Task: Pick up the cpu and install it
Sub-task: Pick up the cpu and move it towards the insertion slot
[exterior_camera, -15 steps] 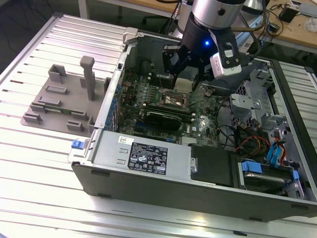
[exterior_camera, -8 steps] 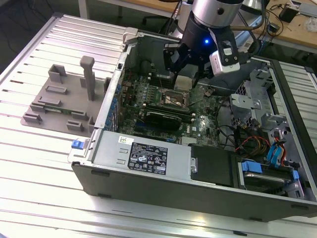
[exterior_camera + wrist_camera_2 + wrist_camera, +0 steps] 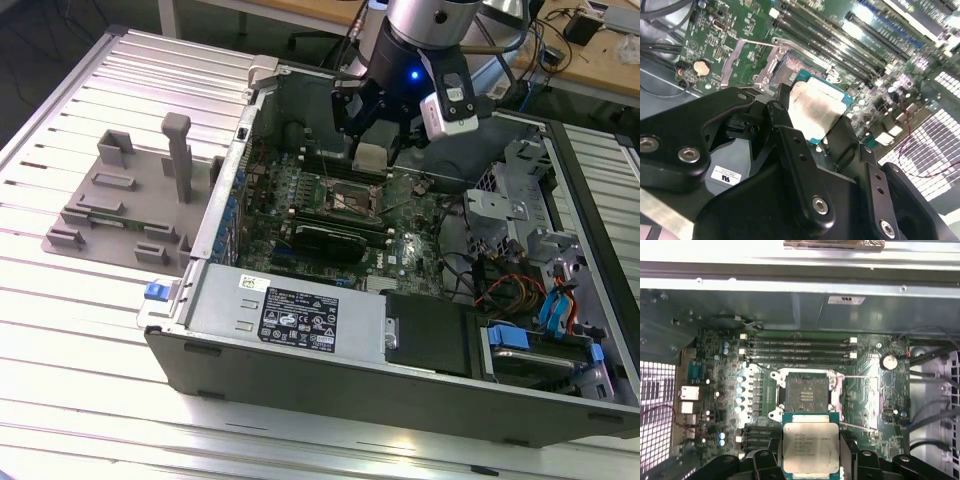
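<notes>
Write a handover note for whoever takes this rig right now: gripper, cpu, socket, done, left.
Gripper: shut on the cpu, silver top facing both wrist cameras.
Cpu: held above the motherboard inside the open case, close to the socket and clear of it.
Socket: open and empty.
Done: cpu picked up and now over the board.
Left: cpu not yet seated in the socket.

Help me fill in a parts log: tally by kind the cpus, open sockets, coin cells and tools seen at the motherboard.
cpu: 1, gripped by the tool
tool: 1
open socket: 1, nothing seated in it
coin cell: 1
Total: 4
</notes>
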`<state>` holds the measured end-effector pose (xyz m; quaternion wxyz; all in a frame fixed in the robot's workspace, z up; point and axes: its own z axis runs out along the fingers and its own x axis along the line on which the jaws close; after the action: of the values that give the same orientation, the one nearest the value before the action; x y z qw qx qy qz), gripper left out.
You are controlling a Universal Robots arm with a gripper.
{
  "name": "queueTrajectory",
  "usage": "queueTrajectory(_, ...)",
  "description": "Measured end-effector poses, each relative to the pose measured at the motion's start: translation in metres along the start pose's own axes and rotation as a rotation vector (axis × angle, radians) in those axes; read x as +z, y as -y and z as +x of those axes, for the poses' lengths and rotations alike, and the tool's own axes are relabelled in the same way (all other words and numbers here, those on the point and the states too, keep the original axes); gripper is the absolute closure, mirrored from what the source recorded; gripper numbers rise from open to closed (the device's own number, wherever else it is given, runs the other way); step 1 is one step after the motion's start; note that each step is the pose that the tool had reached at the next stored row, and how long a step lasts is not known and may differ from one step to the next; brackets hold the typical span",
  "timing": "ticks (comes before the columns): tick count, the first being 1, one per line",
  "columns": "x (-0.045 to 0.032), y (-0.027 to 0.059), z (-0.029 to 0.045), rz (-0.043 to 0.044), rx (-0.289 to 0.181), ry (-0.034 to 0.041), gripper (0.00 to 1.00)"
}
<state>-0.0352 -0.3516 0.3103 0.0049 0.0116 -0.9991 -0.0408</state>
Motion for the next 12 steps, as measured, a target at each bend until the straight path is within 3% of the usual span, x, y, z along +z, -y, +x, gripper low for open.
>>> queueTrajectory(12, 0.0188, -0.0132, 0.0007, -0.0040, 0.000, 0.0000, 0.46)
